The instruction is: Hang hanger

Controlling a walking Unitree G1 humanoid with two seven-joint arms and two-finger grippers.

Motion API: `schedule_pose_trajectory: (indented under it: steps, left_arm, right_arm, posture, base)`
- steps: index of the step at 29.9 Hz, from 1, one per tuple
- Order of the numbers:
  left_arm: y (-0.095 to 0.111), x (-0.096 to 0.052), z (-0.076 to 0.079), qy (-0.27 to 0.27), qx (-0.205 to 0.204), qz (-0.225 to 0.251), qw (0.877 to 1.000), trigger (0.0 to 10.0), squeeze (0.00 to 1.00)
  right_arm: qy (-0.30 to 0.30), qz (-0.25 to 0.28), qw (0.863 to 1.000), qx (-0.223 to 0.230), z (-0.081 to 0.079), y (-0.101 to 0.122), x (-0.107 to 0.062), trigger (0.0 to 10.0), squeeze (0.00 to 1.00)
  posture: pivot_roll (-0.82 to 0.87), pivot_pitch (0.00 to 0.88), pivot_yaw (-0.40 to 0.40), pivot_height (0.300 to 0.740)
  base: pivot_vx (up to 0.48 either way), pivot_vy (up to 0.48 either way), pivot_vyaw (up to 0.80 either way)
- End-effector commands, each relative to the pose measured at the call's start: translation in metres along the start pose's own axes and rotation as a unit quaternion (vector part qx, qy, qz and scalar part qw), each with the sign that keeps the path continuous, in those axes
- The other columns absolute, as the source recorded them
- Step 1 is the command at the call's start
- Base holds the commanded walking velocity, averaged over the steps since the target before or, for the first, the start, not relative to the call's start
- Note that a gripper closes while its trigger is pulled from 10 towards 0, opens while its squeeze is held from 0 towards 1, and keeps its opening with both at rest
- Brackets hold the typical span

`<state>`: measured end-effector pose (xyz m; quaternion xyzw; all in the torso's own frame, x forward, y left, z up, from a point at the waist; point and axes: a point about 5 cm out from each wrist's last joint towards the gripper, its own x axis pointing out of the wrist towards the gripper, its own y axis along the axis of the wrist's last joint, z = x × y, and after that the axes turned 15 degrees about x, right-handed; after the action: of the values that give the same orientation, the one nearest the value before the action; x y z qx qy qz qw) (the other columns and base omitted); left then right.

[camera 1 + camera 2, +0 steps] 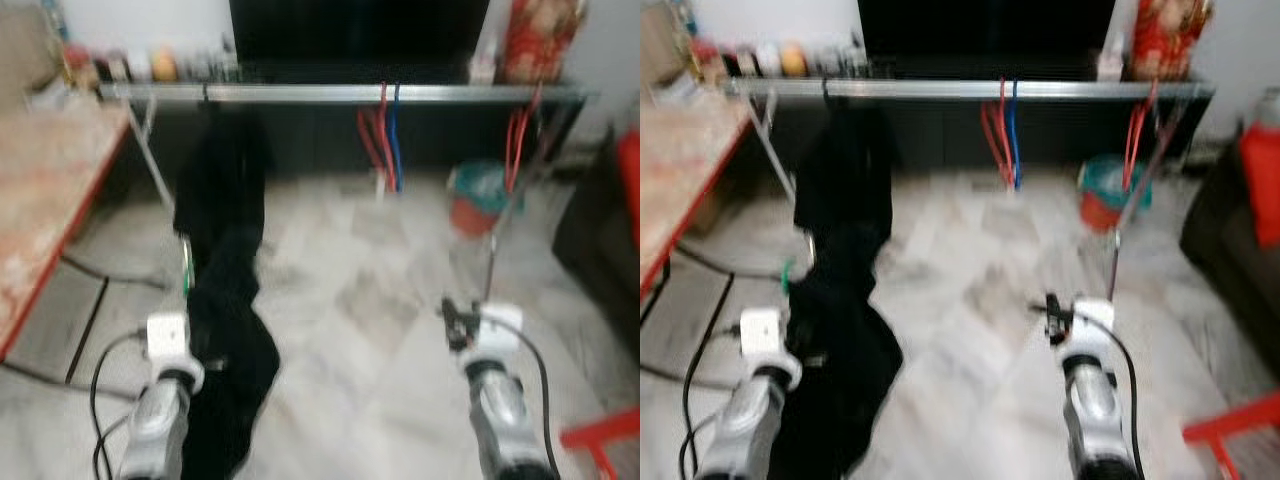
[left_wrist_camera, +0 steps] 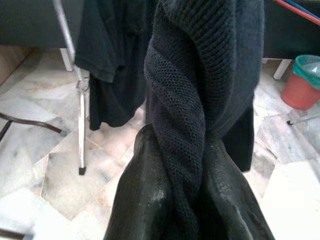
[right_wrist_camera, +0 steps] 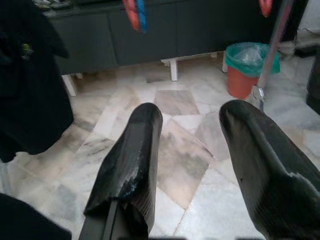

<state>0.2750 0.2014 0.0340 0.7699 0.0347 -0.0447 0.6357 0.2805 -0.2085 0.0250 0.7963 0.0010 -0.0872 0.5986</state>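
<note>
While the left gripper [image 2: 187, 200] is clamping a black knitted garment [image 2: 200, 100] below the silver rail [image 1: 340, 93], hanging is judged unfinished; its hanger is not discernible. Farther along that rail, the right gripper [image 3: 197, 165] is standing apart, empty.

We see a black knitted garment [image 2: 200, 90], its cloth coarse and ribbed, pinched between the glossy black plastic fingers [image 2: 150, 200] of the left gripper [image 2: 187, 165]. The right gripper [image 3: 187, 145] has the same smooth, shiny fingers. A silver metal rail [image 1: 350, 93] spans the room, with red and blue plastic hangers [image 1: 385, 135] on it. The floor [image 1: 380, 330] is polished pale marble tile. The red bin [image 3: 247, 70] holds a thin green plastic liner.
</note>
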Motion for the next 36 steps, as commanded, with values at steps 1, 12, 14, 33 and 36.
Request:
schedule_pose_trajectory:
  steps: [1,12,14,33,36]
  left_arm:
    - [0.0074,0.0038,0.0053,-0.006,-0.001,0.016,1.0,10.0,0.0]
    - [0.0047,0.0032,0.0091,-0.014,-0.001,0.011,1.0,10.0,0.0]
    - [0.0046,0.0031,0.0113,-0.018,-0.001,0.011,1.0,10.0,0.0]
    - [0.0052,0.0038,0.0116,-0.025,0.002,0.012,1.0,10.0,0.0]
    - [0.0049,0.0035,0.0111,-0.023,0.002,0.011,1.0,10.0,0.0]
  right_arm:
    - [-0.009,0.002,1.0,-0.001,0.0063,0.004,0.001,10.0,0.0]
    - [-0.002,-0.002,1.0,-0.002,0.0035,0.0024,0.0005,10.0,0.0]
    - [-0.003,-0.002,1.0,-0.002,0.0041,0.0022,0.0002,10.0,0.0]
    - [-0.002,-0.005,1.0,0.002,0.0016,0.0001,-0.0007,10.0,0.0]
    - [-0.005,-0.006,1.0,0.003,0.0033,-0.0005,-0.0015,10.0,0.0]
  posture:
    - [-0.07,0.0,0.015,0.74]
    - [-0.08,0.0,0.014,0.74]
    - [-0.08,0.0,0.013,0.74]
    - [-0.08,0.0,0.018,0.74]
    - [-0.08,0.0,0.017,0.74]
  base:
    - [0.345,0.0,0.0]
    - [0.345,0.0,0.0]
    - [0.345,0.0,0.0]
    - [0.346,0.0,0.0]
    - [0.347,0.0,0.0]
